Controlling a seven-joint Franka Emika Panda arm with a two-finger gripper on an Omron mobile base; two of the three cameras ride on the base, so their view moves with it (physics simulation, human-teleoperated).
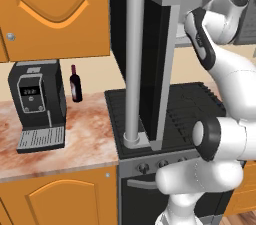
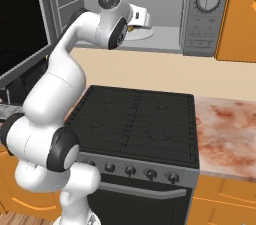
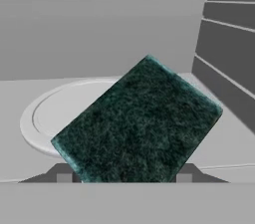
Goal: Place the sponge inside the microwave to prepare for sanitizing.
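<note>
Microwave [image 2: 200, 24], grey box mounted above the stove [image 2: 140, 119], door [image 1: 150, 64] swung wide with its long bar handle [image 1: 133, 64] toward the base. Light grey cavity, white turntable [image 3: 45, 113] on its floor.

Arm reaches in through the opening; hand sits inside the cavity at about 12 o'clock from the stove's centre in the right base view.

Sponge [image 3: 137, 123], dark green face toward the hand camera, tilted, between the fingers [image 3: 63, 174]. Fingers part-spread, pinching the sponge at its lower edge. It hangs over the turntable's 3 o'clock side; whether it touches, cannot tell.

Coffee machine [image 1: 37, 104] and wine bottle [image 1: 75, 84] on the table, 9 o'clock of the stove.
</note>
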